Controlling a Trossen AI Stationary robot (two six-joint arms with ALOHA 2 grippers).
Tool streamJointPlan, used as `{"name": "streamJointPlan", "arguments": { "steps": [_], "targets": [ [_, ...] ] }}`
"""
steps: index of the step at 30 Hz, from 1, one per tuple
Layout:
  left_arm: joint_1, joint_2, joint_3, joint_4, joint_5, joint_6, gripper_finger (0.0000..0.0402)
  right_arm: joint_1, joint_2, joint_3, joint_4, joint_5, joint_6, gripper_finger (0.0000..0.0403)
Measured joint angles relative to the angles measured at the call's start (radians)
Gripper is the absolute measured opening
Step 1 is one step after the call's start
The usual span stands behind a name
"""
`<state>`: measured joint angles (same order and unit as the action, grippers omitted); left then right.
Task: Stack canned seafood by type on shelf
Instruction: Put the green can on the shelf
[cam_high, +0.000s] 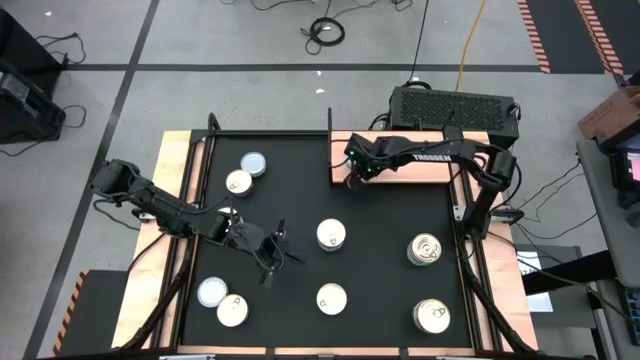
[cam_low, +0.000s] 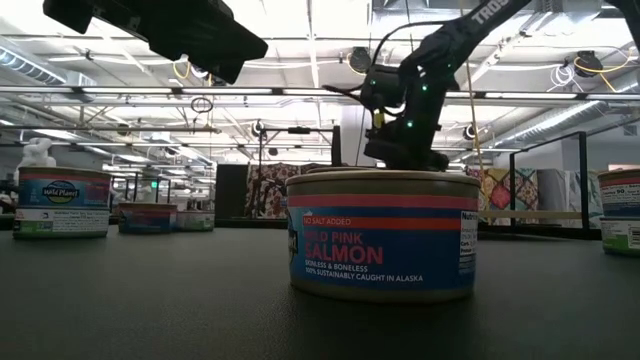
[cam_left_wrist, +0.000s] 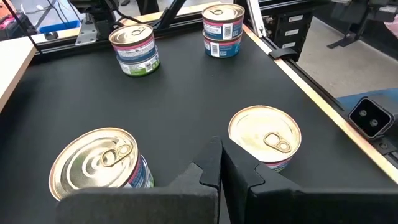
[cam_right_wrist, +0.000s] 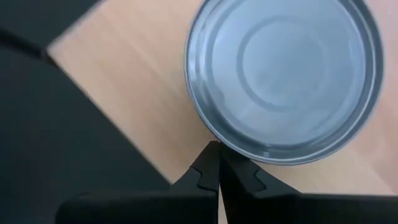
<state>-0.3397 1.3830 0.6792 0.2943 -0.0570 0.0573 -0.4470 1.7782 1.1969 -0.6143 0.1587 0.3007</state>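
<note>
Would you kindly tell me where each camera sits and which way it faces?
High: overhead, looking straight down on the black mat; both arms show.
Low: at mat level, facing a salmon tin; arms overhead.
Left wrist: looks past the shut left claw over gold-topped tins.
Right wrist: looks down past the shut right claw at a silvery tin on the shelf.
Shared: high and right wrist both show the shelf.

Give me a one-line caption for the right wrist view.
Right gripper shut, empty, beside a silvery-blue-topped can standing on the wooden shelf.

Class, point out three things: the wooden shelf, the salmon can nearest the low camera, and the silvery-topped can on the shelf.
wooden shelf (cam_right_wrist: 130, 99), right wrist view, bare wood beside the can.
salmon can (cam_low: 382, 255), low view, label.
silvery-topped can (cam_right_wrist: 283, 68), right wrist view, middle of top.
</note>
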Motion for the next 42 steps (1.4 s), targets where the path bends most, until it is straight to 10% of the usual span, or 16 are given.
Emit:
{"name": "streamJointPlan", "arguments": {
  "steps": [29,42],
  "targets": [
    [0.0,0.0,0.0,0.001,0.0,0.001,0.0006,-0.102,-0.004,-0.001,0.154,-0.036,-0.01,0.0],
    [0.034,-0.036,0.001,0.013,-0.049,-0.033,0.0006,0.18,-0.277,-0.026,-0.031,-0.053,0.037,0.0]
  ]
}}
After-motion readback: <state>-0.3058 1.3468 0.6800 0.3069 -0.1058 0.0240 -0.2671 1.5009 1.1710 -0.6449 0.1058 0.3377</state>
